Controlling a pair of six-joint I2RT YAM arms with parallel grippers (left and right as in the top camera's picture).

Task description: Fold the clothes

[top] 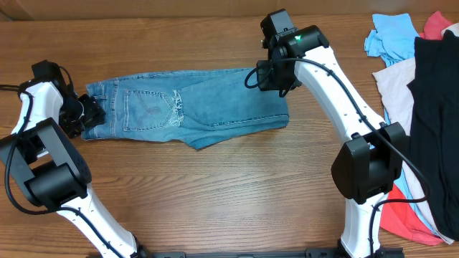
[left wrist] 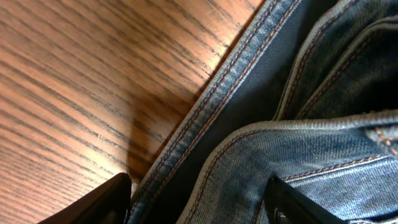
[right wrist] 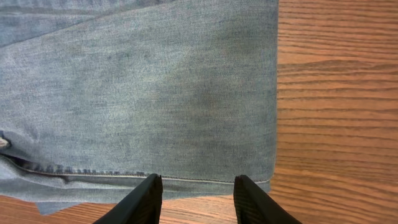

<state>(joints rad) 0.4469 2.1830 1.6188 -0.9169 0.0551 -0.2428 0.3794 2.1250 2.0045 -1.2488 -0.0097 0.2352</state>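
Note:
The clothes, a pair of light blue denim jeans (top: 186, 107), lie flat at the back of the table, legs doubled over, back pocket up and waistband to the left. My left gripper (top: 92, 115) sits low at the waistband. In the left wrist view its jaws (left wrist: 199, 205) are open and straddle the stitched waistband edge (left wrist: 323, 149) without pinching it. My right gripper (top: 276, 79) hovers over the folded right end of the jeans (right wrist: 155, 93). Its jaws (right wrist: 196, 199) stand open, empty, above the denim.
A heap of other garments fills the right side: a sky-blue one (top: 391, 36), a white one (top: 394, 86), a black one (top: 437, 107) and a red one (top: 409, 218). Bare wooden tabletop (top: 215, 193) stretches in front of the jeans.

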